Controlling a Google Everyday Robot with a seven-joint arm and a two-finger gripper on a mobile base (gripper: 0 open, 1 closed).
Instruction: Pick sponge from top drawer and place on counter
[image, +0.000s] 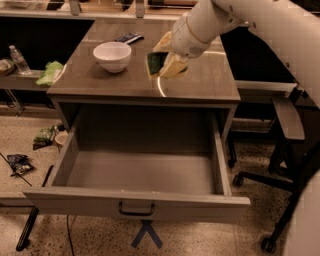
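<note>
My gripper (165, 62) is shut on the sponge (155, 63), a dark green pad over yellow foam. It holds the sponge above the counter (200, 82), near the middle, right of the white bowl. The pale fingers (174, 65) wrap around the sponge. The white arm reaches in from the upper right. The top drawer (137, 172) is pulled fully open below the counter. Its grey inside shows nothing in it. Its dark bar handle (136, 209) faces the front.
A white bowl (112, 55) and a dark flat object (128, 38) sit on the counter's left and back. A pale green cloth (50, 73) and a bottle (19, 60) lie on the bench at left. Office chairs (287, 150) stand at right. Litter (30, 150) lies on the floor.
</note>
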